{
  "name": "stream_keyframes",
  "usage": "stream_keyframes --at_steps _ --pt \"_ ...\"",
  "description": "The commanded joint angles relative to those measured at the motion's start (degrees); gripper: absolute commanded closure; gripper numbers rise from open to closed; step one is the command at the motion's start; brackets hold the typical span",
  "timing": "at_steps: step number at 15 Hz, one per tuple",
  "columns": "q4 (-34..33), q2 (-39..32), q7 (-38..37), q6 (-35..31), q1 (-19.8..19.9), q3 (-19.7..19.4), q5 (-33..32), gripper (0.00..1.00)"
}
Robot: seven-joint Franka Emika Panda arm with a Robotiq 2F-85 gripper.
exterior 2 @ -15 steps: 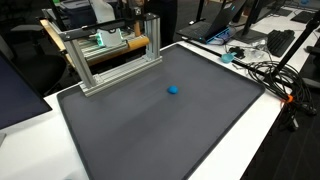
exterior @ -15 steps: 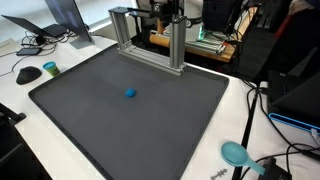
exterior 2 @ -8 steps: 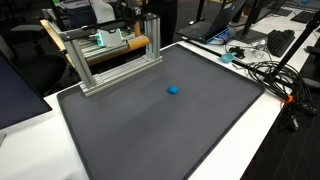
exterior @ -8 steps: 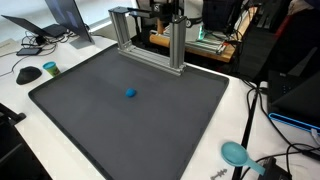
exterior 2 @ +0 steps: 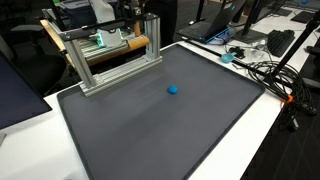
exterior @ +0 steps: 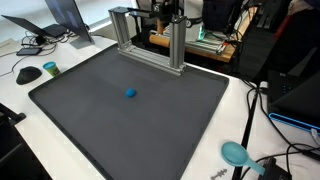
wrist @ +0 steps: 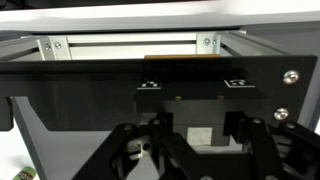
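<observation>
Far left on the table [exterior: 12,100]: a mouse [exterior: 28,73], and behind it a laptop [exterior: 68,18]. Next, the mat [exterior: 100,125], dark and flat, covering most of the tabletop. Near its middle, a small blue ball [exterior: 130,94], alone and well apart from everything else. Further right, at the mat's far edge, the frame [exterior: 176,45], with silver metal posts and a crossbar, upright in both exterior views. Far right, near the front corner, a teal scoop [exterior: 235,152] among loose cables.

No clear sight of the gripper in either exterior view; lost in the clutter behind the frame.

Close up in the wrist view: the frame's crossbar [wrist: 130,45] along the top, then a black plate [wrist: 100,85] beneath it with screws at its right end. Low in the picture, the gripper [wrist: 200,150], just beside the plate — touching or apart, cannot tell. Fingers [wrist: 140,150] with a gap between them and a dark block there. Whether open, closing or closed on the block, cannot tell from this angle.

Judged by looks: frame rigid and hard, probably heavy, not fragile, with smooth metal likely to slip under the pads. Plate thin, stiff and flat-faced, offering no purchase on the face. Best taken at a free edge, pinched across its thickness. Failing that, at a frame post, with the jaws square on two flat sides.
</observation>
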State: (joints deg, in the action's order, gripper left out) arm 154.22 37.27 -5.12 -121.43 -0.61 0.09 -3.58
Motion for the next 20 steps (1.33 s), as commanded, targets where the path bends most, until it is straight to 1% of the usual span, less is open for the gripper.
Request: stream_keyframes --at_steps 1,2,9,10,11,12,13,14,16,17,18,19,20 --pt "-0.29 -0.89 1.80 -0.03 0.50 -0.05 0.33 0.60" --pt "-0.40 -1.00 1.92 0.13 0.44 -0.04 0.38 0.66" --pt "-0.47 -0.85 2.41 0.74 0.37 0.54 -0.34 0.67" --pt "-0.39 -0.76 3.03 0.64 0.16 0.39 -0.19 0.64" --pt "-0.34 -0.78 3.28 0.57 0.18 0.44 -0.30 0.54" --pt "-0.37 -0.88 3.59 0.61 0.15 0.41 -0.30 0.51" --pt "-0.31 -0.83 4.07 0.37 0.02 0.34 -0.27 0.51" --pt "-0.33 -0.84 4.34 0.31 0.01 0.42 -0.39 0.45" --pt "-0.40 -0.85 4.84 0.29 0.01 0.57 -0.65 0.43" --pt "-0.46 -0.86 5.12 0.43 -0.01 0.64 -0.81 0.33" --pt "-0.49 -0.89 5.31 0.47 -0.02 0.67 -0.90 0.29" --pt "-0.42 -0.92 5.58 0.47 -0.01 0.76 -1.12 0.21" --pt "-0.42 -0.97 5.84 0.51 -0.02 0.80 -1.24 0.17"
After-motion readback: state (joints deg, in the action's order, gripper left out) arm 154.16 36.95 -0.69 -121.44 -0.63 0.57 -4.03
